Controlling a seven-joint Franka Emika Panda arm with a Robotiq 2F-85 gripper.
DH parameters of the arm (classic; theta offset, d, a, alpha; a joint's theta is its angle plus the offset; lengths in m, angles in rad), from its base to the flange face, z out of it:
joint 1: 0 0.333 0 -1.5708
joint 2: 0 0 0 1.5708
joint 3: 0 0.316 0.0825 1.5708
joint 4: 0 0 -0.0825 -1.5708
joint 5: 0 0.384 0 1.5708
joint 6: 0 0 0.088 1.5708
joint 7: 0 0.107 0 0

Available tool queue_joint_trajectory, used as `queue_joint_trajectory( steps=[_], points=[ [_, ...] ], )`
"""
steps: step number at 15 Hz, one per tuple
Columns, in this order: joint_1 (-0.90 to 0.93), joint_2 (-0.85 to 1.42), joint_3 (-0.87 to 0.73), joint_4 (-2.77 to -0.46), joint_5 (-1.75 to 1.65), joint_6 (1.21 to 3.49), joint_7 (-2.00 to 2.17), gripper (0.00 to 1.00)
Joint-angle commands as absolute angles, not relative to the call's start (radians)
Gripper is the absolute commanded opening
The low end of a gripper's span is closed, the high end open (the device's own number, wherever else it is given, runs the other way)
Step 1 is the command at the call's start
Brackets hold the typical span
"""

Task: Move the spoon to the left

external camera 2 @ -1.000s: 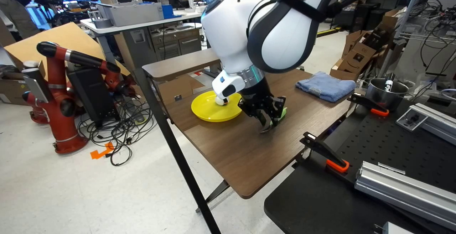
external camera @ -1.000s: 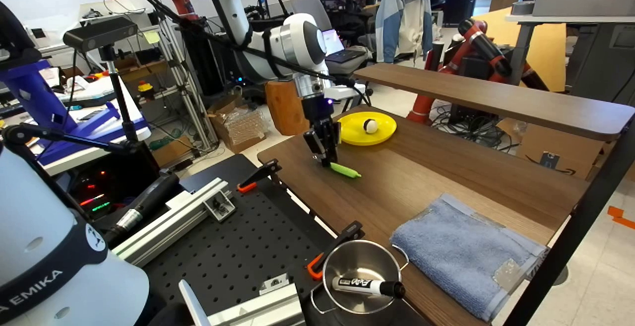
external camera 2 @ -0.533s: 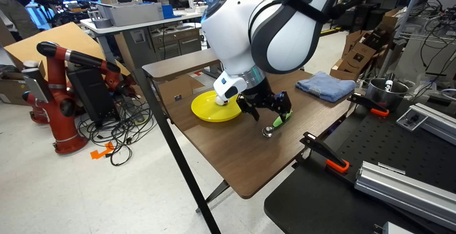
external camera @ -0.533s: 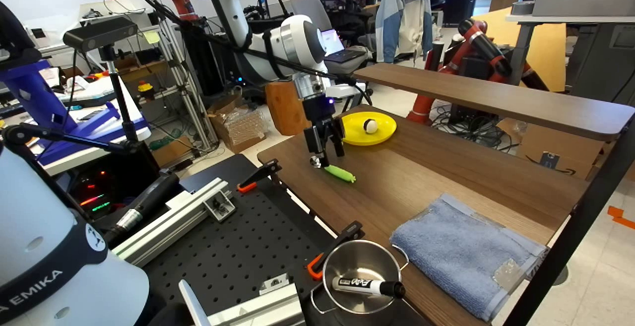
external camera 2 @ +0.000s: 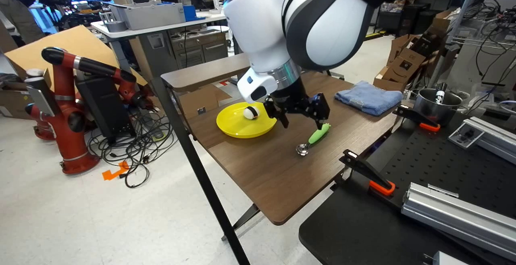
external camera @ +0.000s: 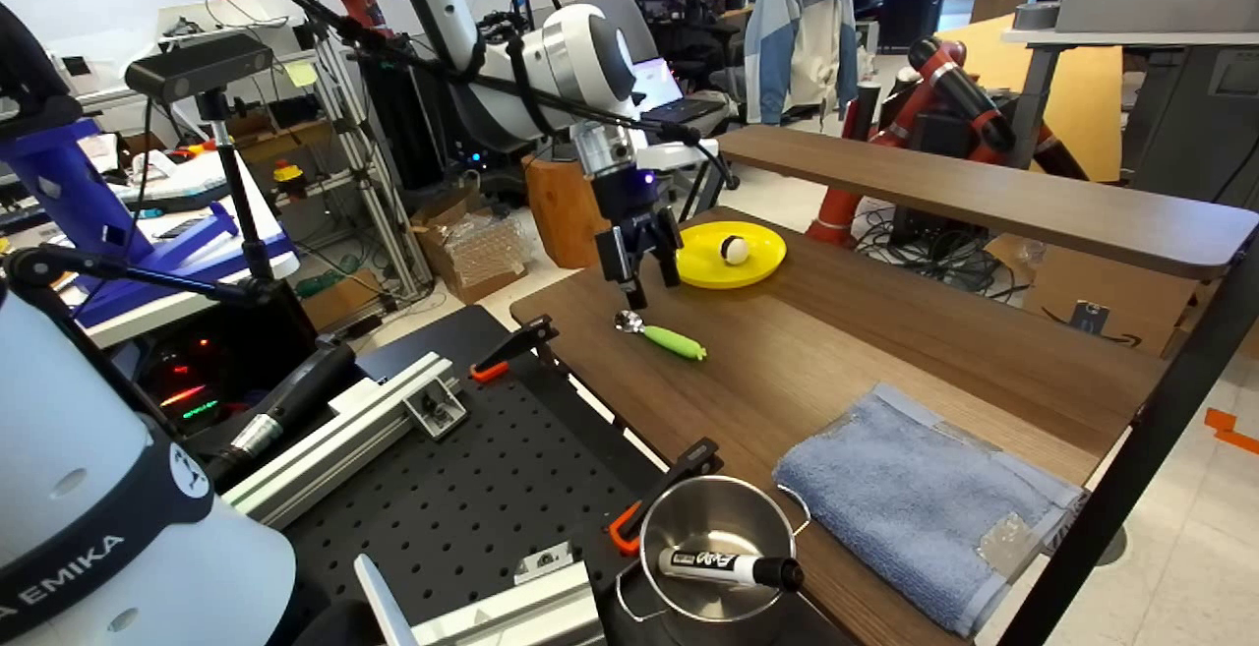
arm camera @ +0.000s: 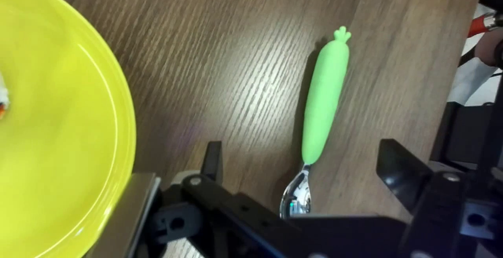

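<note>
The spoon, with a lime-green handle (arm camera: 325,97) and a shiny metal bowl (arm camera: 297,195), lies flat on the brown table; both exterior views show it too, its green handle (external camera: 674,342) plain in one of them. My gripper (arm camera: 304,163) hangs above it with its fingers wide apart and nothing held. In the wrist view the spoon runs between the two fingers without touching either, and the tip of its bowl is hidden behind the gripper body. A gap between the gripper (external camera: 654,289) and the tabletop shows in an exterior view.
A round yellow dish (external camera: 723,277) holding a white-and-black ball (external camera: 734,250) stands close beside the gripper. A folded blue towel (external camera: 925,499) and a steel pot (external camera: 723,499) with a marker lie farther along. A raised shelf (external camera: 964,189) runs along one table side.
The fingers have spread from a narrow stance around the spoon, and the gripper has risen off it. The spoon shifted slightly as it was let go and now rests on the table.
</note>
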State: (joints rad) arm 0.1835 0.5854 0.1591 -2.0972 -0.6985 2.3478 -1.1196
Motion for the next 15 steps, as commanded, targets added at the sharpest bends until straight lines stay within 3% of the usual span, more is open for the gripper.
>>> queue_joint_trajectory(
  steps=[1,6,15],
  points=[
    [0.172,0.459,0.164,-2.209,-0.724,2.402,-1.084,1.00],
    [0.146,0.272,0.174,-2.350,-0.691,2.463,-1.095,1.00],
    [0.158,0.281,0.168,-2.337,-0.696,2.434,-1.097,1.00]
  ],
)
